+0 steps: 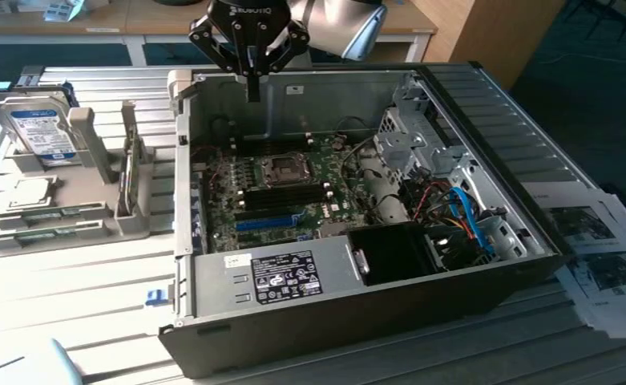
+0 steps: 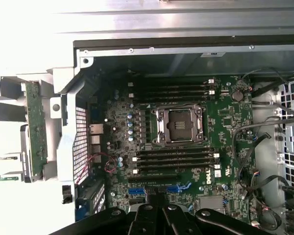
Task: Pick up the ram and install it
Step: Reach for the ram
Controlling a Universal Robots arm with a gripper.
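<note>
Ram [image 2: 35, 129] stands on edge in the grey rack [image 1: 142, 224] beside the computer case [image 1: 324, 321], not yet picked up. Closed and empty, the gripper [image 1: 252, 92] hangs over the case. Lowering it shut here would probably knock the motherboard [image 1: 227, 188].

White slatted table [image 1: 78, 297] with open computer case [image 1: 313, 333], grey parts rack [image 1: 88, 220], printed sheets [image 1: 601, 265].

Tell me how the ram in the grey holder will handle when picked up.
The ram is a thin flat board, so probably stiff and light. It stands on edge in the holder, so a sideways push could tilt it. Its bare components look fragile; likely best gripped by the edges.
</note>
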